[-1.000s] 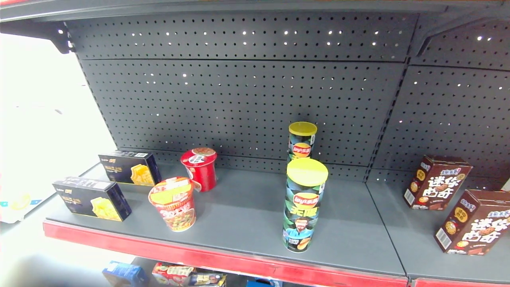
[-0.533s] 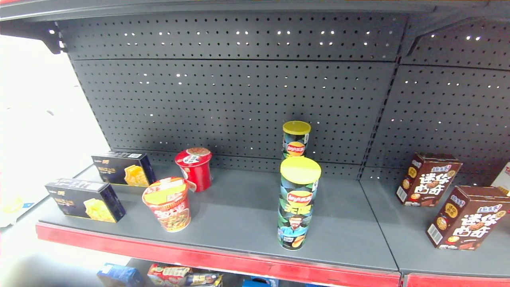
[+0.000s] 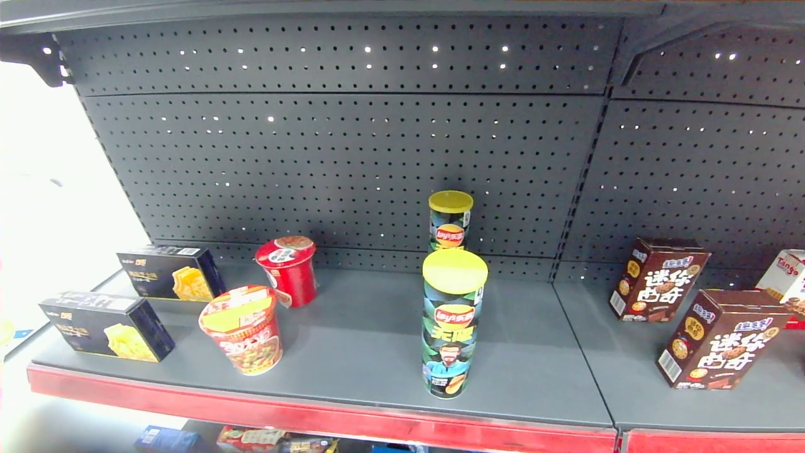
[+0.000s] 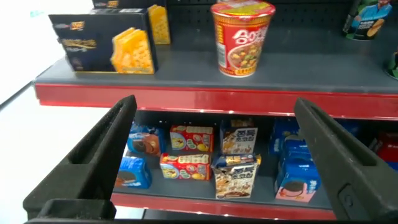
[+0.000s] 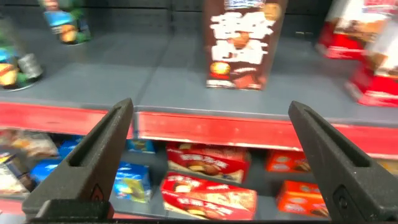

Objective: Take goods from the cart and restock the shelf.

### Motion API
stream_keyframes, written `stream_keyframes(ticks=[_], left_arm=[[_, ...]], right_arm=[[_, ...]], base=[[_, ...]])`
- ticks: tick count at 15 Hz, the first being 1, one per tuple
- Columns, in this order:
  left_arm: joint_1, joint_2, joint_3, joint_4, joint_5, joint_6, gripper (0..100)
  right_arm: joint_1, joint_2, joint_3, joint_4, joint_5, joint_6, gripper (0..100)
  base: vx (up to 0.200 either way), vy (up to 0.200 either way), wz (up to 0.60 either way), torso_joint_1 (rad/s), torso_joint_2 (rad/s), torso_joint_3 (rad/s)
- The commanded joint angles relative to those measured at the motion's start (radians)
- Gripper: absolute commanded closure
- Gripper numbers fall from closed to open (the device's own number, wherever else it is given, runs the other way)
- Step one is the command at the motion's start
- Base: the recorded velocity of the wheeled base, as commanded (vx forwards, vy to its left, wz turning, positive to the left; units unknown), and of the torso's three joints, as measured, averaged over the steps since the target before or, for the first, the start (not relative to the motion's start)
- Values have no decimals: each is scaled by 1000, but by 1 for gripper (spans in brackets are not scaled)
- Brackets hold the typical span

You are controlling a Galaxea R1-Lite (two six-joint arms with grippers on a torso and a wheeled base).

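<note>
Left end effector [image 4: 214,104]: fingers spread wide, empty, level with shelf [image 4: 186,65] front edge. Noodle cup [image 4: 242,37] on shelf just beyond finger gap; dark box [image 4: 102,43] beyond its left finger. Right end effector [image 5: 209,107]: wide, empty; brown biscuit box [image 5: 244,43] upright on shelf straight ahead.
</note>
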Motion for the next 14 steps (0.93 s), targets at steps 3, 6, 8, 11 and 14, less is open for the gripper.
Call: stream_keyframes(ticks=[3,6,8,11,14], left_arm=[[1,0,0,-1,1,-1,0],[1,0,0,-1,1,0,0],[1,0,0,-1,1,0,0],[1,0,0,-1,-1,2,0],[1,0,0,-1,-1,0,0]], right_arm=[[1,1,0,0,0,0,0],[2,1,0,-1,0,0,0],[2,1,0,0,0,0,0],[1,1,0,-1,0,0,0],[1,1,0,-1,0,0,0]], base=[[0,0,0,0,0,0],[0,0,-200,2,1,1],[0,0,-300,4,1,1],[0,0,0,0,0,0],[0,133,0,-5,2,0]])
